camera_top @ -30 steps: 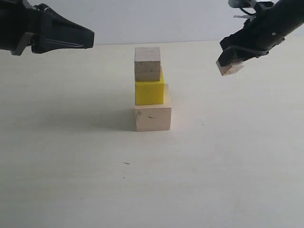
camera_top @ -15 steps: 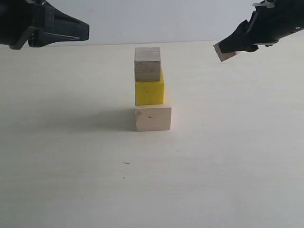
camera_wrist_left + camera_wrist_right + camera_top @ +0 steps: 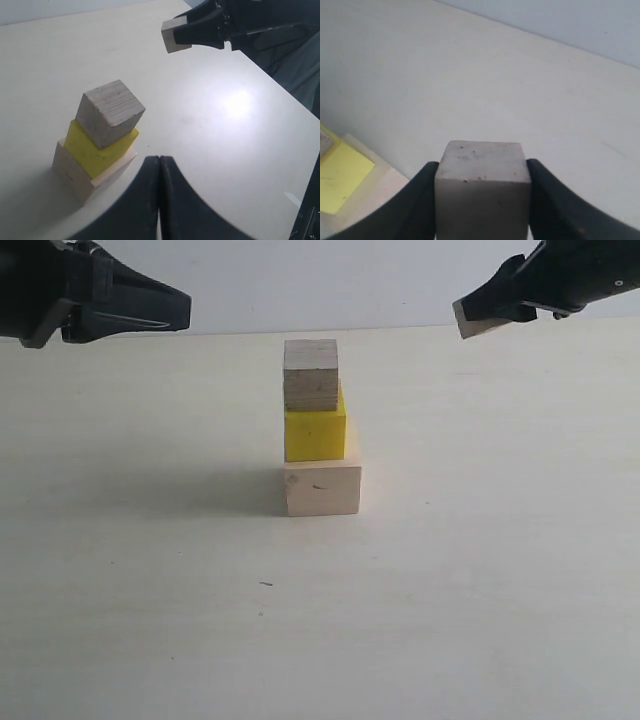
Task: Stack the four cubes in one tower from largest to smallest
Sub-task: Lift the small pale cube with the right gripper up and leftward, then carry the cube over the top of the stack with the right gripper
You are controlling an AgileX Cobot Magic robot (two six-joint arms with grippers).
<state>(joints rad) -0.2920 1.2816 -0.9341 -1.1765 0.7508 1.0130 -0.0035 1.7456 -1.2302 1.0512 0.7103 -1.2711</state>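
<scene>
Tower (image 3: 316, 430): three tiers stood near the middle of the table (image 3: 150, 590).
Base: large pale wood cube (image 3: 322, 490), resting on the tabletop.
Second tier: bright yellow cube (image 3: 315, 435), set toward the base's left edge in the exterior view.
Third tier: smaller pale wood cube (image 3: 310, 375), upright on the yellow one, likewise toward its left side.
Smallest pale wood cube (image 3: 474, 324): off the tower, aloft at the upper right, clamped between the fingers of the right gripper (image 3: 480, 316), well apart from the stack.
Left gripper (image 3: 182, 310): jaws pressed together, empty, raised at the upper left, clear of the tower.
</scene>
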